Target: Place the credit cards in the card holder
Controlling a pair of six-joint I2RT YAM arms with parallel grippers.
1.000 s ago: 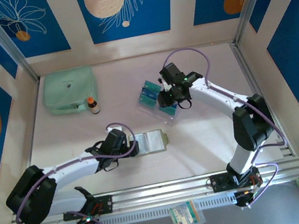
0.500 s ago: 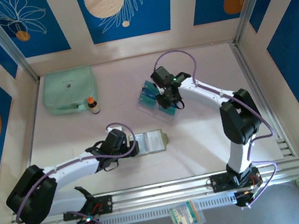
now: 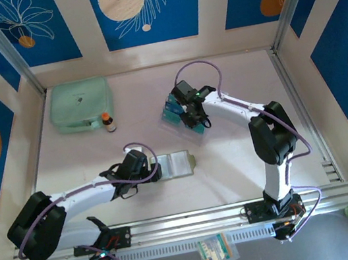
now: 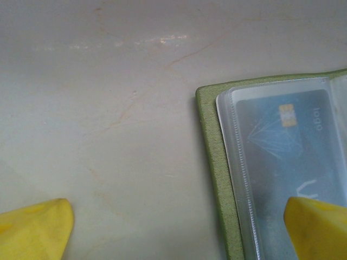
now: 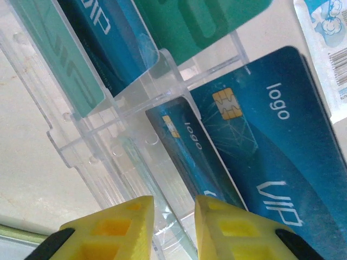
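My left fingers (image 3: 157, 171) are spread wide just left of the card holder (image 3: 178, 164), which lies opened flat on the pale, faintly scratched surface (image 3: 228, 174). Up close the holder is soft olive-green material with a rounded corner. Stacked inside it are clear, glossy plastic pockets (image 4: 238, 162), and the top one holds a blue card (image 4: 282, 135) with a gold chip and pale lines. One of my blunt yellow tips (image 4: 33, 230) hangs over bare surface off the holder's edge. The other is over that pocket, though I cannot tell whether it touches. My right fingers (image 3: 191, 119) are beyond the card holder and a little to its right, at a clear plastic stand (image 5: 135, 81) with stepped tiers. Its upper tiers hold slim, stiff cards on edge: a pale teal one (image 5: 59, 65), a dark blue one (image 5: 108, 32) and a greener one (image 5: 211, 21). Below them are two glossy blue cards marked "logo", the smaller overlapping the larger. My blocky yellow right tips (image 5: 116, 227) stand close together with a narrow gap, astride a thin clear wall of the stand; I cannot tell whether they pinch it. A white-and-blue packet (image 5: 322, 38) lies beside the larger card. Far beyond the card holder to its left sit a mint-green zip pouch (image 3: 81, 104) and a small bottle (image 3: 107, 122).
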